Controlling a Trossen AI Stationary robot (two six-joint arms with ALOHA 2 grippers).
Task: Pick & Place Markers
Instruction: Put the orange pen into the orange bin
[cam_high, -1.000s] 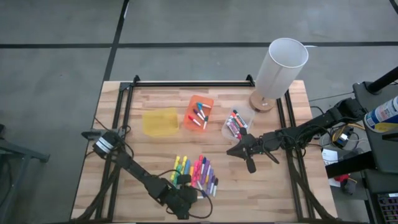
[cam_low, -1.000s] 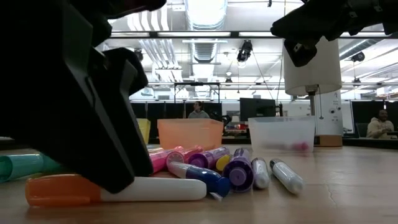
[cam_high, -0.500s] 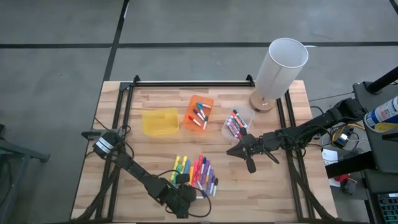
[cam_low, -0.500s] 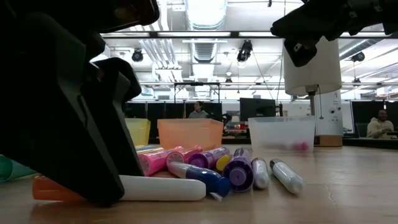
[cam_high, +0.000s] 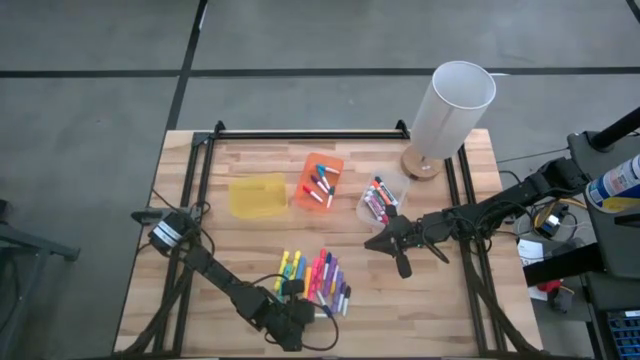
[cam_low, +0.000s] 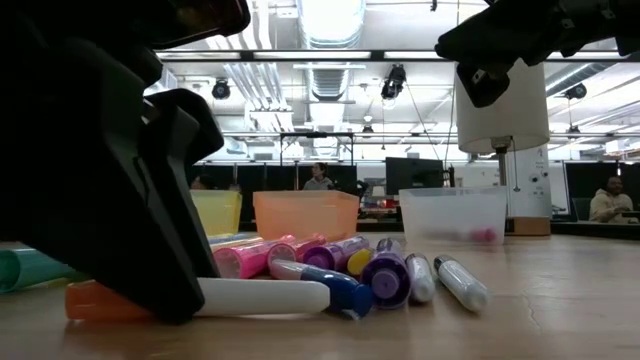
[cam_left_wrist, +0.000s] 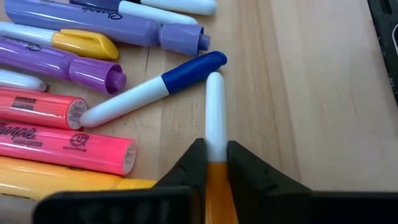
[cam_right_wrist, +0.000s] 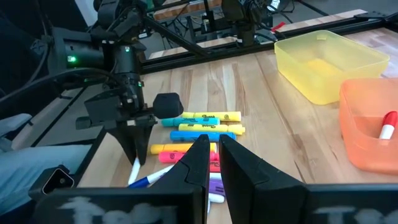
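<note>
Several markers (cam_high: 315, 275) in many colours lie in a loose pile near the table's front edge, also seen in the low view (cam_low: 330, 270). My left gripper (cam_left_wrist: 216, 155) stands at the near side of the pile, shut on a white marker with an orange cap (cam_low: 240, 298). A white marker with a blue cap (cam_left_wrist: 155, 93) lies just past its tip. My right gripper (cam_high: 370, 243) hovers right of the pile, near the clear bin (cam_high: 382, 200); its fingers (cam_right_wrist: 200, 155) are shut and empty. A few markers lie in the orange bin (cam_high: 319, 182) and the clear bin. My left gripper pinches the white marker between its two fingers (cam_left_wrist: 194, 163), where the orange cap (cam_left_wrist: 217, 180) meets the white barrel (cam_left_wrist: 214, 112). The fingers come from above and lie along the marker. The marker lies flat on the table, its white end toward the blue-capped marker.
A yellow bin (cam_high: 257, 195), the orange bin and the clear bin stand in a row at mid-table. A tall white cylinder on a round wooden foot (cam_high: 450, 105) stands at the far right. Black rails (cam_high: 300, 133) run along the far, left and right sides.
My left gripper has shifted a little toward the table's left, staying low over the table. The orange-capped marker between its fingers has slid slightly with it, its orange end moving and its white end staying almost in place.
</note>
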